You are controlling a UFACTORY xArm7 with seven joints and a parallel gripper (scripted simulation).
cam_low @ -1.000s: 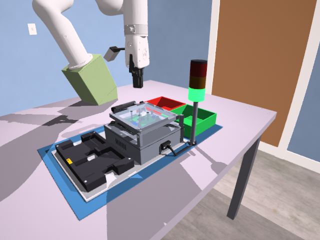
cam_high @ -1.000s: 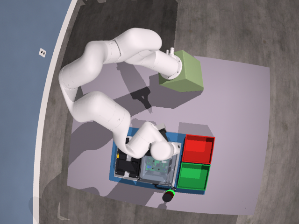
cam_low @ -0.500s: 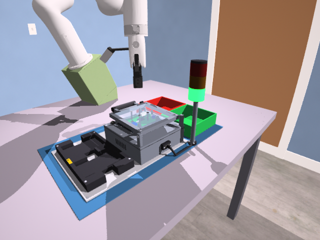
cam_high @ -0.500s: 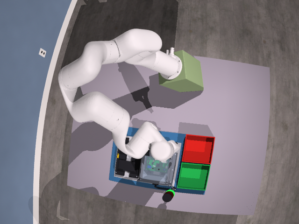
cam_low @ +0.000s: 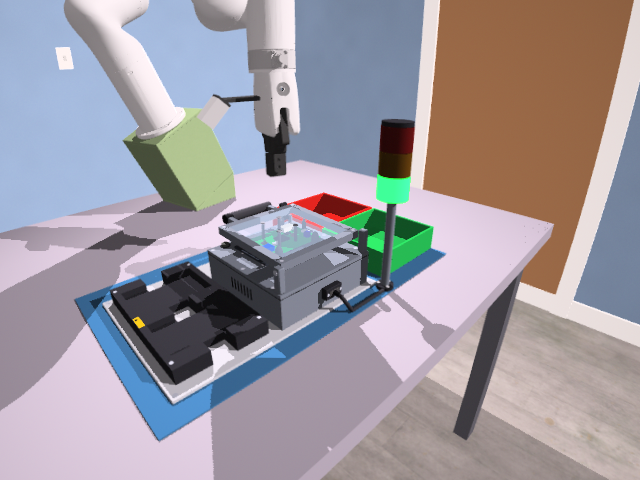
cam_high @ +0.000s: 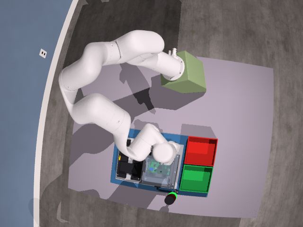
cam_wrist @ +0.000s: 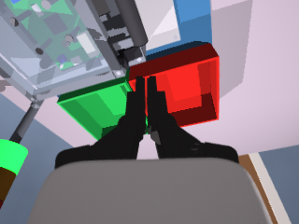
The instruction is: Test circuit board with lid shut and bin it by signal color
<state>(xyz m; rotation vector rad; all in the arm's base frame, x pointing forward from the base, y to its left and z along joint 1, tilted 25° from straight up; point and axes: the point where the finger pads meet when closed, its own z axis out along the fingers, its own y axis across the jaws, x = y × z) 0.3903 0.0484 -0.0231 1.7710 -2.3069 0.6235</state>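
Observation:
The green circuit board (cam_low: 289, 235) lies inside the grey tester (cam_low: 284, 263) under its clear lid, which is down. It also shows in the top view (cam_high: 156, 168) and the wrist view (cam_wrist: 51, 33). The lid's black handle (cam_low: 247, 210) runs along the far edge. The signal tower (cam_low: 392, 187) shows green. My gripper (cam_low: 275, 165) is shut and empty, hanging well above the tester's handle side. In the wrist view its fingertips (cam_wrist: 144, 81) point over the seam between the red bin (cam_wrist: 187, 84) and the green bin (cam_wrist: 98, 107).
The black tray (cam_low: 180, 320) lies left of the tester on the blue mat, both pockets empty. The red bin (cam_low: 330, 205) and the green bin (cam_low: 398, 235) stand right of the tester. The arm's green base block (cam_low: 180, 160) stands behind.

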